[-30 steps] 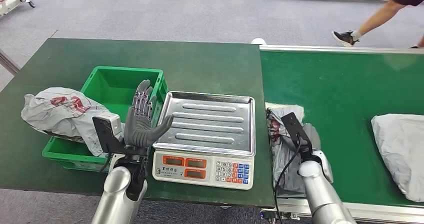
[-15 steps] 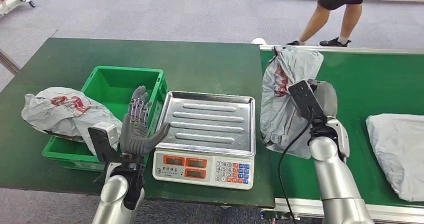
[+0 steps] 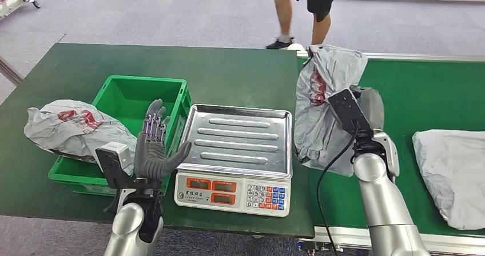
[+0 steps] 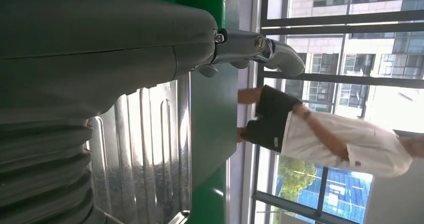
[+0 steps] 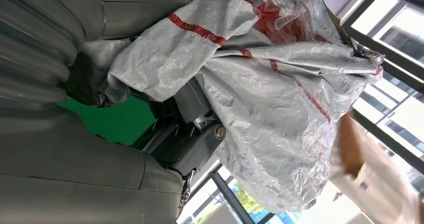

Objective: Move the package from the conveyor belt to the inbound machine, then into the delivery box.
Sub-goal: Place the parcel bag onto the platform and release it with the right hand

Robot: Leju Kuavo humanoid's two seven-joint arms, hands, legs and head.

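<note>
My right hand grips a grey plastic package with red print and holds it up off the green conveyor belt, just right of the scale. In the right wrist view the crumpled package wraps over the dark fingers. The scale with a steel tray stands in the middle of the table. Left of the scale, in front of the green delivery box, my left hand is raised with fingers spread and holds nothing. The left wrist view has the thumb above the steel tray.
Another grey package with red print lies over the delivery box's left rim. A plain grey package rests on the belt at the right. A person walks on the floor beyond the table. The far table surface is bare.
My right hand has lifted the package off the belt and up toward the scale. My left hand has dropped back slightly. The person behind the table has walked to the left.
</note>
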